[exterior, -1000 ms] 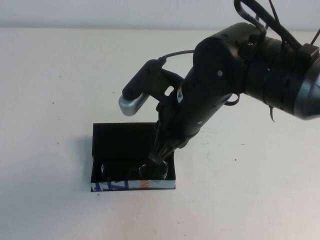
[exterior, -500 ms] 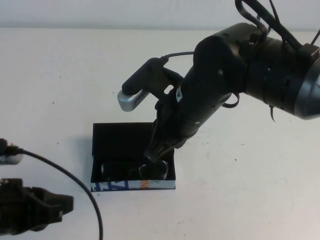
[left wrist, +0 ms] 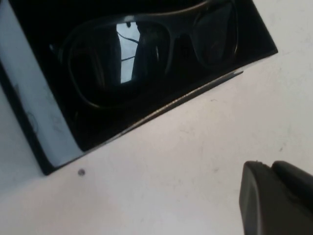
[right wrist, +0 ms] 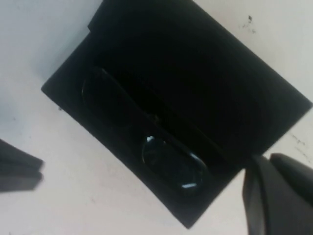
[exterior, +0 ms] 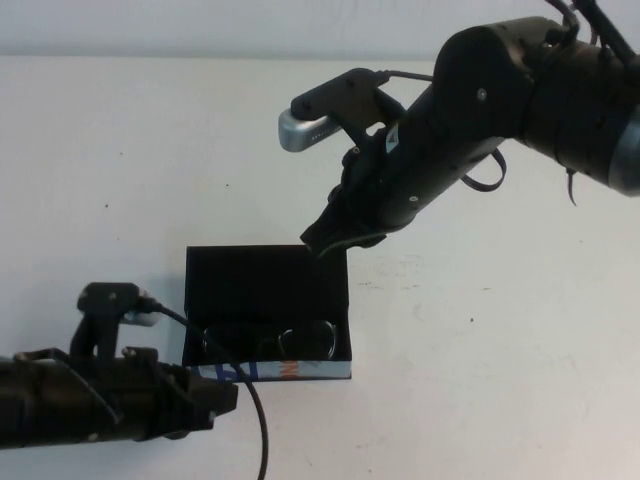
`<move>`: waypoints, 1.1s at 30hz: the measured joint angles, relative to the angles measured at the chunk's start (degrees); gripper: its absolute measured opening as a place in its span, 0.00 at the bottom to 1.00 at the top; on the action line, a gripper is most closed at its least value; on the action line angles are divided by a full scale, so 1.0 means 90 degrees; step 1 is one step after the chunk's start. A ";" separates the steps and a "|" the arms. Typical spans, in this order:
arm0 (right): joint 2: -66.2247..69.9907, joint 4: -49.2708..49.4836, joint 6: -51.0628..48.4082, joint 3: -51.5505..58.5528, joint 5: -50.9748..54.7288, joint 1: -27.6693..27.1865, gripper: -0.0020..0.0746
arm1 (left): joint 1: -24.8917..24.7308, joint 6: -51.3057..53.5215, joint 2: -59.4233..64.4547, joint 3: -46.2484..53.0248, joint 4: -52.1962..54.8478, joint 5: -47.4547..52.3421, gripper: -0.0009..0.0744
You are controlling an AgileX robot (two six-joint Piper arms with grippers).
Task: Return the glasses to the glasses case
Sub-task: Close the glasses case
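The glasses case [exterior: 262, 280] lies open in the middle of the table, its white printed front edge [exterior: 290, 370] toward me. The dark glasses [exterior: 268, 343] lie inside it along the front, arms folded. My right gripper [exterior: 320, 240] hangs shut and empty above the case's back right corner. My left gripper [exterior: 225, 395] is shut and empty, low by the case's front left corner. The left wrist view shows the glasses [left wrist: 146, 49] in the case [left wrist: 34, 103] and the left gripper [left wrist: 266, 166]. The right wrist view shows the glasses [right wrist: 171, 161], the case [right wrist: 205, 73] and the right gripper [right wrist: 266, 169].
The white table [exterior: 480, 380] carries only small dark specks. My right arm [exterior: 540, 90] fills the upper right. My left arm [exterior: 90, 405] lies along the lower left edge, and its cable [exterior: 255, 410] loops past the case's front.
My right gripper has left the glasses in the case and moved a little toward the case's back edge. My left arm has come in from the lower left to the case's front corner.
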 joint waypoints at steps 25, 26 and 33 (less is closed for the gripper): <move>0.2543 0.0314 0.0024 -0.3110 0.0716 -0.0129 0.01 | -0.0203 0.2194 0.1634 -0.0518 -0.0933 -0.0236 0.01; 0.2643 0.0314 0.0024 -0.3203 0.0716 -0.0129 0.01 | -0.0203 0.2194 0.1634 -0.0518 -0.0933 -0.0246 0.01; 0.3182 0.0322 0.0024 -0.3666 0.0731 -0.0129 0.01 | -0.0203 0.2222 0.1634 -0.0565 -0.0936 -0.0259 0.01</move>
